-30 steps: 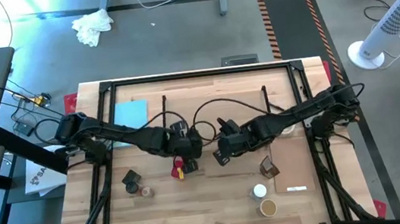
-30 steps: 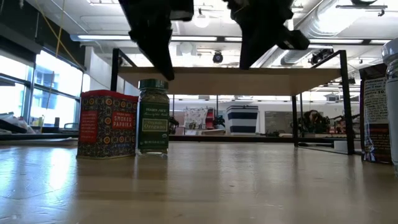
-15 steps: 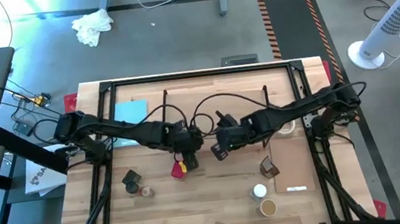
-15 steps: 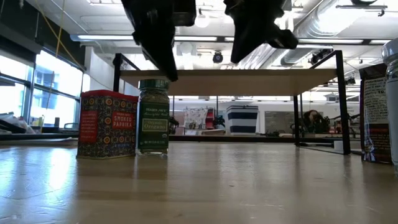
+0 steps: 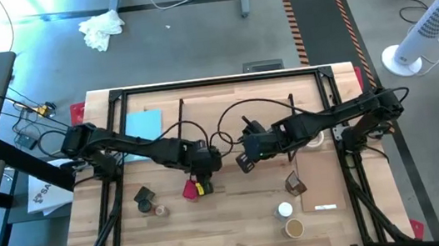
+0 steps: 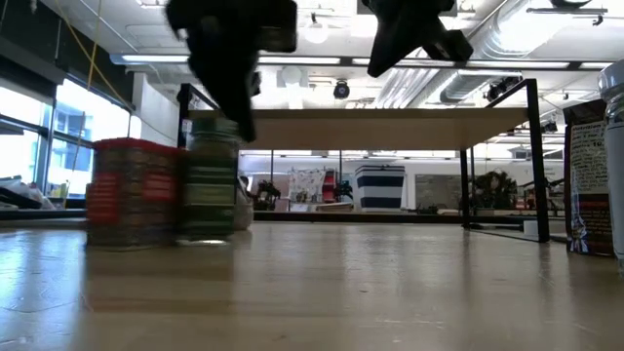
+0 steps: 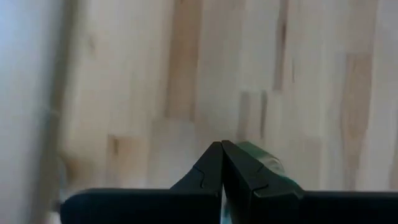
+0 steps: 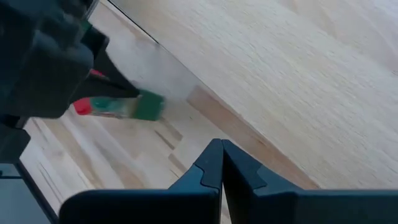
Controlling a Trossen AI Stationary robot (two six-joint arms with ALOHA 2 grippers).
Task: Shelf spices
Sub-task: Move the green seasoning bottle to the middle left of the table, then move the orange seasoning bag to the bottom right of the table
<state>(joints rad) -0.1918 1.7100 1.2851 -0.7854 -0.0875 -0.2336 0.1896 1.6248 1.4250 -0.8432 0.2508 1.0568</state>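
A red paprika tin (image 5: 189,191) and a green-topped spice jar (image 5: 204,188) stand side by side on the table's left-middle, blurred in the low view as tin (image 6: 132,190) and jar (image 6: 208,190). My left gripper (image 5: 202,175) is shut, points steeply down and is at the green jar's top. My right gripper (image 5: 245,163) is shut with nothing in it, higher up near the table's middle. The shelf (image 6: 370,127) stands behind them toward the far edge, on its thin black end frames. More spices stand at the left (image 5: 143,198) and the near right (image 5: 286,210). My left gripper pushes the green jar near its lid (image 8: 148,104) with the outer side of its shut fingers (image 8: 121,92). The fingers come from above, slanting down. The jar stands on the table beside the red tin (image 8: 81,107).
A light-blue pad (image 5: 142,124) lies at the far left. A white tape ring (image 5: 315,138) and a flat pale board (image 5: 320,179) lie at the right, with a dark brown packet (image 5: 295,184) and a tan-topped jar (image 5: 294,228) nearby. The printed packet (image 6: 585,175) stands at the right.
My left gripper has come down and tipped at the green jar. The jar and the red tin have slid together toward the table's left edge, both upright. My right gripper has risen and drawn back a little toward the far right. Both stay shut.
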